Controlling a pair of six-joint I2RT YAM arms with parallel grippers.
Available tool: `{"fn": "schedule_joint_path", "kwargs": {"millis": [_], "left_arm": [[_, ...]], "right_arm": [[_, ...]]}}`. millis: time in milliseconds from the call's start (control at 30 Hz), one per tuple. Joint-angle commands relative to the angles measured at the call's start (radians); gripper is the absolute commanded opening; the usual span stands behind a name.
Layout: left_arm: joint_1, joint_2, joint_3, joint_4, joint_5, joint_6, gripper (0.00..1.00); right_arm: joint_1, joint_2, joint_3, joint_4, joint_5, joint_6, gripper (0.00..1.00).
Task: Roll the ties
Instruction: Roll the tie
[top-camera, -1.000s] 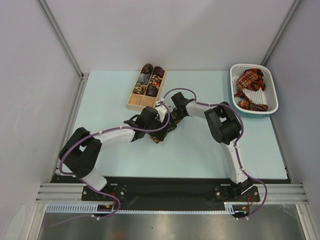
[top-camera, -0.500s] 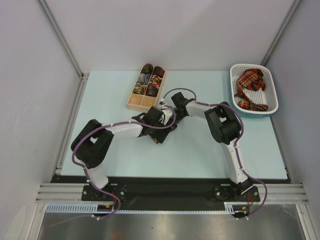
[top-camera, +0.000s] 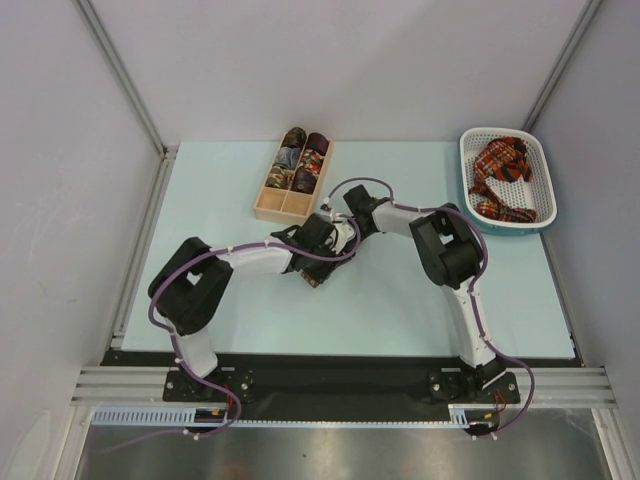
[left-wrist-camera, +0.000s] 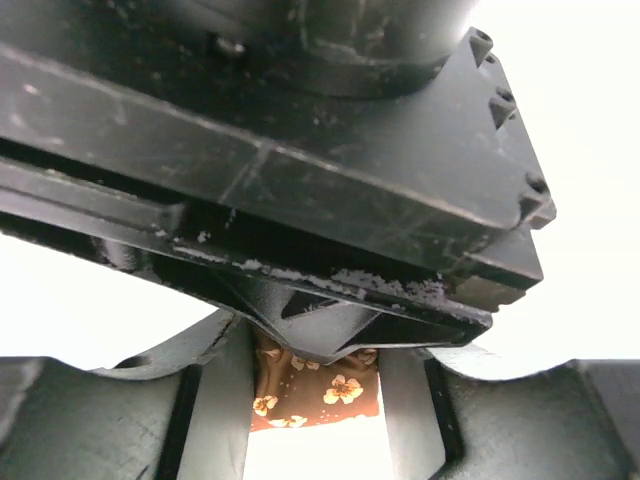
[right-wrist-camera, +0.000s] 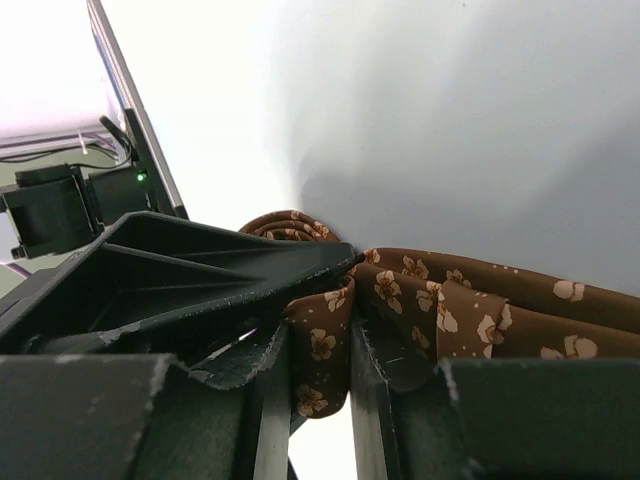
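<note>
A brown tie (top-camera: 312, 275) with small gold flowers lies mid-table, mostly hidden under both grippers. My right gripper (right-wrist-camera: 318, 395) is shut on a fold of this tie (right-wrist-camera: 320, 350); a rolled part (right-wrist-camera: 290, 225) shows just beyond. My left gripper (left-wrist-camera: 315, 415) meets it head-on, and the flowered fabric (left-wrist-camera: 320, 385) shows in the gap between its fingers (left-wrist-camera: 215, 400). In the top view the left gripper (top-camera: 322, 240) and right gripper (top-camera: 337, 236) touch nose to nose. Red plaid ties (top-camera: 500, 172) lie in the basket.
A white perforated basket (top-camera: 465, 160) stands at the back right. A light wooden divided box (top-camera: 262, 208) with several rolled ties (top-camera: 300, 165) sits just behind the grippers. Grey walls close in the table on three sides.
My left arm has reached to the right, up against the right gripper, and its jaws have narrowed from wide open around the brown tie. The right arm has barely moved.
</note>
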Motion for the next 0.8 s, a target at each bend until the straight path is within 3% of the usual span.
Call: {"fn": "schedule_joint_path", "kwargs": {"millis": [0, 233, 400, 467, 600, 767], "left_arm": [[-0.004, 0.032, 0.005, -0.046, -0.005, -0.016, 0.41], [-0.004, 0.043, 0.007, -0.063, -0.01, -0.019, 0.37], [-0.004, 0.042, 0.005, -0.066, -0.016, -0.02, 0.35], [-0.004, 0.037, 0.002, -0.062, -0.016, -0.02, 0.35], [-0.004, 0.029, 0.007, -0.056, -0.01, -0.026, 0.38], [-0.004, 0.029, 0.024, -0.059, 0.001, -0.028, 0.54]], "right_arm": [[0.003, -0.018, -0.028, -0.023, 0.094, -0.022, 0.31], [-0.012, -0.062, -0.037, -0.021, 0.14, -0.007, 0.46], [-0.029, -0.094, -0.04, -0.014, 0.144, 0.004, 0.48], [-0.029, -0.102, -0.042, -0.017, 0.147, 0.004, 0.44], [-0.017, -0.093, -0.048, -0.026, 0.149, -0.007, 0.28], [0.003, -0.073, -0.062, -0.02, 0.147, -0.005, 0.21]]}}
